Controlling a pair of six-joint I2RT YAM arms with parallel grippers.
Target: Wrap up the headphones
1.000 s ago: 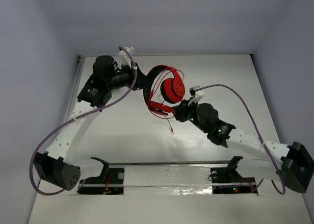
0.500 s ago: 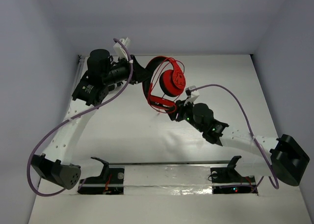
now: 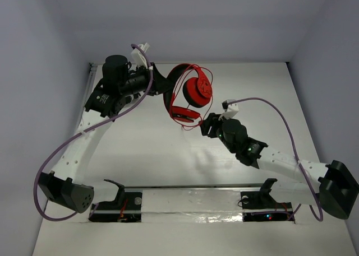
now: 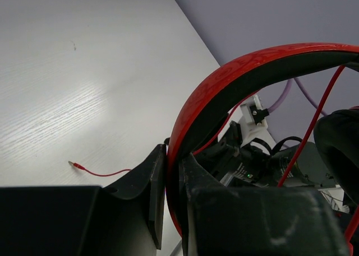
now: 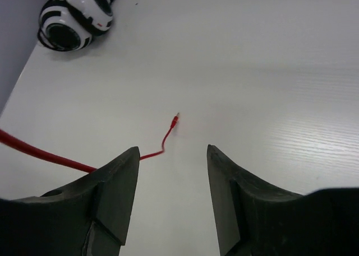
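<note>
The red headphones (image 3: 190,93) hang in the air above the far middle of the table. My left gripper (image 3: 166,84) is shut on their red-and-black headband (image 4: 224,88), which sits pinched between the jaws (image 4: 173,161). One round ear cup (image 3: 197,92) faces the camera; the other (image 3: 184,113) hangs lower. The thin red cable (image 5: 160,149) trails onto the table and its plug end (image 5: 176,119) lies flat, also showing in the left wrist view (image 4: 95,172). My right gripper (image 3: 204,125) is open and empty (image 5: 171,152), just right of the lower cup, with the cable passing beside its left finger.
White and black headphones (image 5: 76,18) lie on the table ahead and left of my right gripper. The table's back edge meets a grey wall (image 3: 190,21). Two black fixtures (image 3: 120,197) sit at the near edge.
My left gripper has lifted the headphones up a little. The right gripper has drawn back to the right, and less loose cable shows below the headphones.
</note>
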